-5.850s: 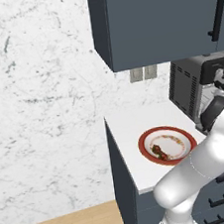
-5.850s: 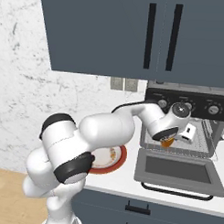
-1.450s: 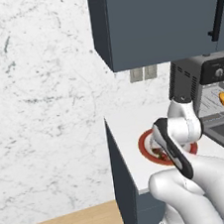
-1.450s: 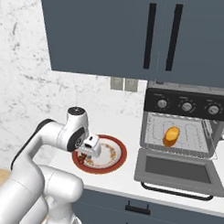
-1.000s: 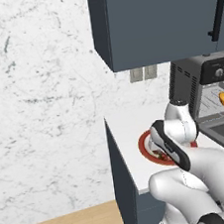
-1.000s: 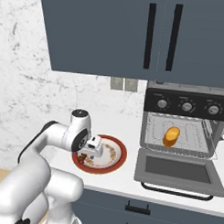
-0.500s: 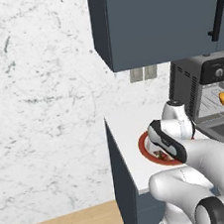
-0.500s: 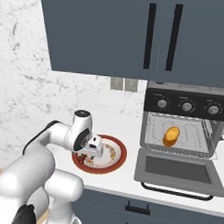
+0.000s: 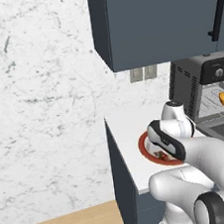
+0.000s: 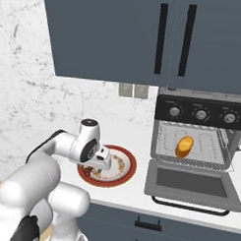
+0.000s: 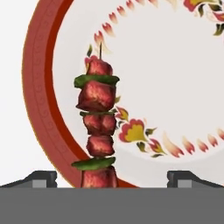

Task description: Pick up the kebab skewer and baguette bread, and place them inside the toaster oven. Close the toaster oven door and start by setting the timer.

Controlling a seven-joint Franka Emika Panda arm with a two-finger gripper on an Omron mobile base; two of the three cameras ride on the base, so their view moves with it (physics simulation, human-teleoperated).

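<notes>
The kebab skewer (image 11: 98,131) lies on the red-rimmed plate (image 10: 125,173), near its rim, chunks of red meat alternating with green bits and its bare stick tip pointing toward the plate's floral middle. The tool (image 11: 111,178) hangs low over the plate with its two dark fingertips (image 11: 41,178) spread wide, one on each side of the skewer's near end and neither touching it. The plate sits on the white desk (image 10: 139,192), just left of the toaster oven (image 10: 199,113). The toaster oven door (image 10: 191,183) is dropped open and flat. The baguette bread (image 10: 184,145) rests inside on the wire rack (image 10: 210,145), below the three knobs.
</notes>
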